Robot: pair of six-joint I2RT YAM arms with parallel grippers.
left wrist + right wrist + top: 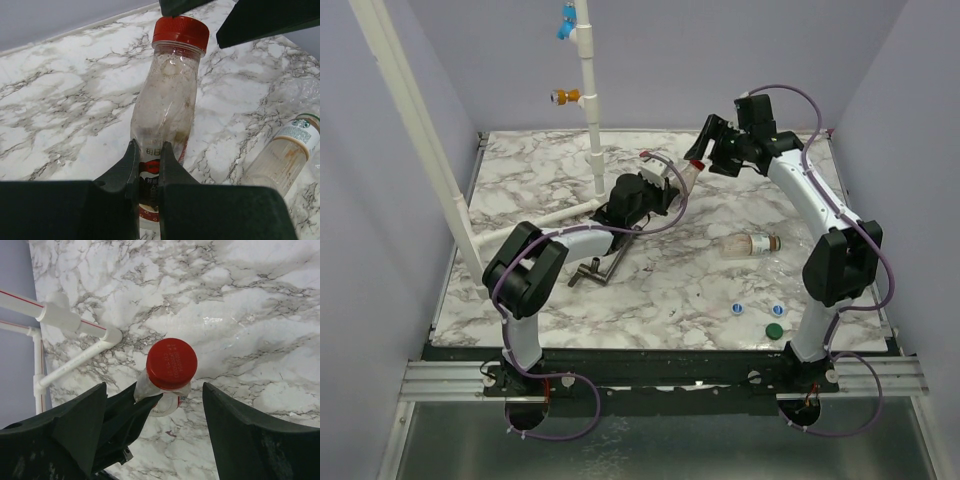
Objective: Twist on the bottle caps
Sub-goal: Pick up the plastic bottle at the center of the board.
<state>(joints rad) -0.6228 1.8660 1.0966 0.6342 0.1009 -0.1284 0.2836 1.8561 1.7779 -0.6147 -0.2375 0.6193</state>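
- A white pipe [592, 120] stands upright at the back left of the marble table [520, 190], with an orange and a blue fitting on its upper length.
- The left gripper [148, 160] is clamped on the base of a clear bottle [167, 100]. Its two jaws pinch the end with the reddish label. The bottle is held tilted, with its neck pointing away from the gripper toward the right arm, near the middle of the far half of the table.
- A red cap [181, 32] sits on the neck of that bottle; whether it is fully threaded cannot be told.
- The right gripper [155, 390] hangs over the capped end with its jaws spread. One finger is on either side of the red cap, and a gap shows on both sides.
- A second bottle [750, 245] lies on its side on the right half of the table, apart from both grippers.
- Two white-and-blue caps [737, 309] and a green cap [774, 329] lie loose near the front right edge, the green one closest to the edge.
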